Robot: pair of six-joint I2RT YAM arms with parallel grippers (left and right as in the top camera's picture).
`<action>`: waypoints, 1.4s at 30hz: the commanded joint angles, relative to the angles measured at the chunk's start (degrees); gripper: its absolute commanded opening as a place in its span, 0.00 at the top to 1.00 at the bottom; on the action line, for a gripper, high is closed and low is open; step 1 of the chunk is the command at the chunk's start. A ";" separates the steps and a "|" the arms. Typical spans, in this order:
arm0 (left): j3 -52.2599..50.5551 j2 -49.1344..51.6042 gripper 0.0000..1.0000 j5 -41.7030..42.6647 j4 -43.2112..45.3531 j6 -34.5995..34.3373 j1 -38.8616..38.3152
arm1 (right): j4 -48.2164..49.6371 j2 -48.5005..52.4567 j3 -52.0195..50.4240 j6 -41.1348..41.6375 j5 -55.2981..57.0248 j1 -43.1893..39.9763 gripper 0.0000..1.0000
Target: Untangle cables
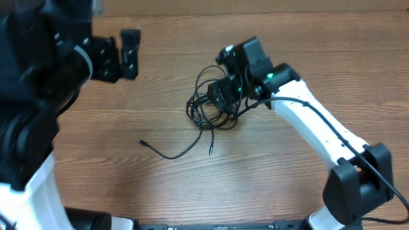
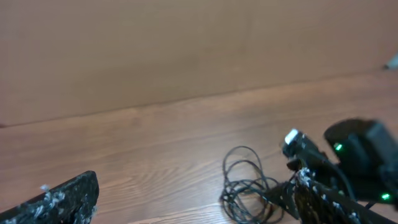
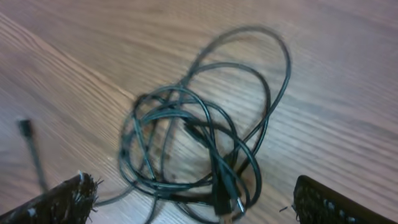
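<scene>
The thin black cables (image 3: 214,163) lay knotted in glossy, springy loops on the wood-grained bench (image 1: 307,45), one loose tail (image 1: 169,155) trailing away to a small plug. The right hand (image 3: 193,190) hung directly over the knot, fingers spread wide and gripping nothing. It would likely do best to pinch a single outer loop rather than the dense middle, then draw it sideways gently. The left hand (image 1: 130,51), also spread and empty, sat well apart; it could pin the tail.
</scene>
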 commanded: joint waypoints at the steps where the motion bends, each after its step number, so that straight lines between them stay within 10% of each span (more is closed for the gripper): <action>1: 0.20 0.87 0.00 -4.72 -1.84 -0.26 0.00 | 4.20 2.12 -6.21 -2.40 -0.07 -0.13 0.00; 6: 0.20 0.92 0.00 -4.92 -4.24 0.15 0.00 | 11.30 5.97 -12.63 -2.82 -0.09 -0.11 0.01; 8: 0.20 0.92 0.00 -4.90 -4.94 0.13 0.00 | 12.00 6.23 -12.87 -3.65 -0.09 -0.11 0.28; 9: 0.20 0.92 0.00 -4.90 -5.20 0.13 0.00 | 12.72 6.25 -12.87 -3.91 -0.09 -0.11 0.79; 10: 0.20 0.92 0.00 -4.87 -5.38 0.13 -0.02 | 13.05 6.25 -12.85 -3.91 -0.09 -0.11 0.96; 17: 0.20 0.92 0.00 -4.87 -5.68 0.15 -0.02 | -1.22 4.44 -0.85 -5.27 -0.81 -0.04 0.96; 24: 0.20 1.40 0.00 -4.90 -5.31 0.28 0.00 | -32.04 0.83 43.50 -3.80 -2.64 0.81 0.96; 30: 0.15 2.73 0.00 -3.61 -5.64 1.16 -0.02 | -39.69 0.83 72.22 -3.82 -2.95 0.81 0.96; 42: 0.15 10.21 0.00 52.78 -9.81 41.57 -0.13 | -44.68 0.37 78.82 -3.85 -2.95 0.81 0.96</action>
